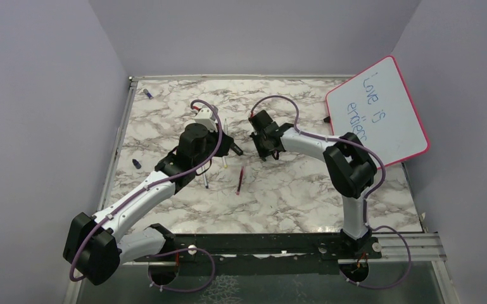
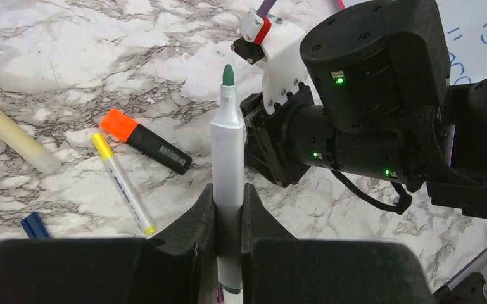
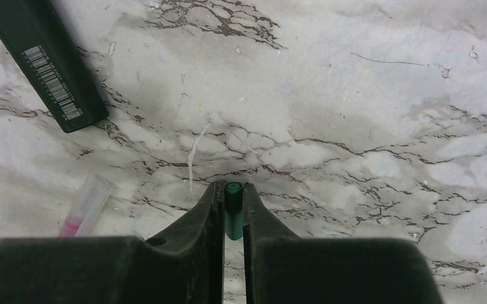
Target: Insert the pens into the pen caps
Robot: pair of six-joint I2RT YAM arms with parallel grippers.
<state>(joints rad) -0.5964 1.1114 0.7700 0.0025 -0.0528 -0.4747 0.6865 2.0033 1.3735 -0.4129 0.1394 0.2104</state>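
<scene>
1. The marble worktop (image 1: pixel 304 190) has a pink-framed whiteboard (image 1: pixel 380 114) leaning at its right edge.
2. The left tool (image 2: pixel 229 193), well left of the whiteboard, pinches a pen (image 2: pixel 228 152), white with a bare green tip.
3. The right tool (image 3: pixel 231 193), between that pen and the whiteboard, pinches a small green cap (image 3: pixel 233 218).
4. A red pen (image 1: pixel 239 180) lies on the worktop, also well left of the whiteboard.

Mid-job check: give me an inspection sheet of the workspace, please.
Surface: marble tabletop, nothing wrong seen.
Job's things: green-tipped pen in left gripper; green cap in right gripper; dark red pen lying loose; blue cap near left edge.
Clutter: black highlighter with orange end; pink-framed whiteboard at right.
Grippers: both jaws shut on their items, the left held higher than the right.
Cables: purple cables loop along both arms.
Surroundings: plain walls, nothing else seen.
</scene>
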